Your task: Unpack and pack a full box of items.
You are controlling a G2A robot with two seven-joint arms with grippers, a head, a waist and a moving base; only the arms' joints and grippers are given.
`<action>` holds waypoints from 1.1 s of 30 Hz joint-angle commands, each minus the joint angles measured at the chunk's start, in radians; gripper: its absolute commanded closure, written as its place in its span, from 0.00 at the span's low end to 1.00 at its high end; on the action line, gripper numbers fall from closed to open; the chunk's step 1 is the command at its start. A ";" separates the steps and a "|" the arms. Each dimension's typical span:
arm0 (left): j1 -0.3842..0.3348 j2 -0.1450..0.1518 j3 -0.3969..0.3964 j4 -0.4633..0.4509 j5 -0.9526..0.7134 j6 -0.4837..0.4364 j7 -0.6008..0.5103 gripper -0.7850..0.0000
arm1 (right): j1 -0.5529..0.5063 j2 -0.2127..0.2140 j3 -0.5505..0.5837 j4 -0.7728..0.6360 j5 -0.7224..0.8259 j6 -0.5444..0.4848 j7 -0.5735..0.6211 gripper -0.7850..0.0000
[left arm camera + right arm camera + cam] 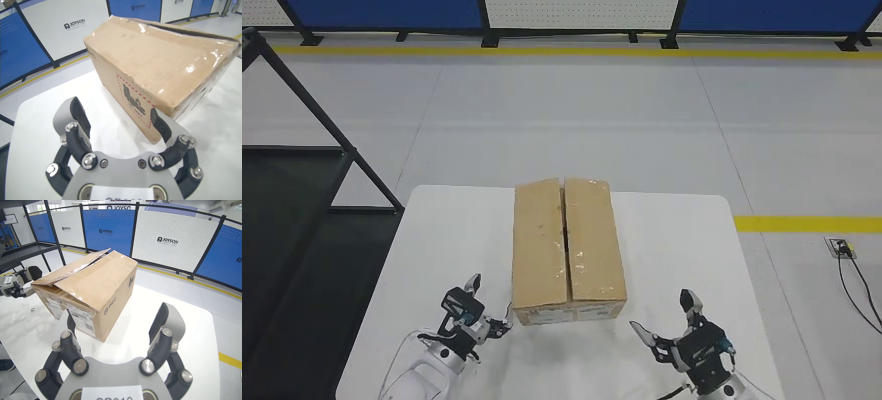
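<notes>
The left gripper (pixel 115 108) stood with its jaws spread wide around nothing. Its ribbed black rubber pads (pixel 81 113) sat on smooth silver fingers, and one tip was just beside the near left corner of the brown corrugated cardboard box (pixel 160 62); whether it touched could not be told. The right gripper (pixel 115 309) was likewise wide open and unloaded, low over the tabletop off the box's near right corner and apart from it. The box lay lengthwise at the middle of the white, rounded-corner table (pixel 442 260). Its two long top flaps were parted by an open gap along the centre, with glossy, wrinkled clear tape left on them, and one flap was lifted slightly with a torn edge at the near end. White paper labels covered the near end face, and a red dashed label marked the left side. A broad strip of smooth white tabletop ran along each long side of the box, and a narrower strip lay between its near end and the grippers. The far end sat close to the table's far edge. A black metal rack (pixel 302 150) stood off the table's left edge. Beyond the pale floor stood blue and white perforated panels (pixel 170 243).
</notes>
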 commanded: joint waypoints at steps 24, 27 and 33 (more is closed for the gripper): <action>0.057 0.011 -0.103 -0.017 -0.036 -0.010 0.042 0.00 | -0.001 0.003 -0.052 -0.034 -0.248 0.012 -0.015 0.00; 0.043 0.010 -0.084 -0.002 -0.037 -0.037 0.033 0.00 | 0.003 0.003 -0.057 -0.024 -0.253 0.006 -0.021 0.00; 0.009 0.006 -0.016 0.013 0.000 -0.068 0.033 0.00 | -0.002 0.003 -0.055 -0.018 -0.259 0.005 -0.035 0.00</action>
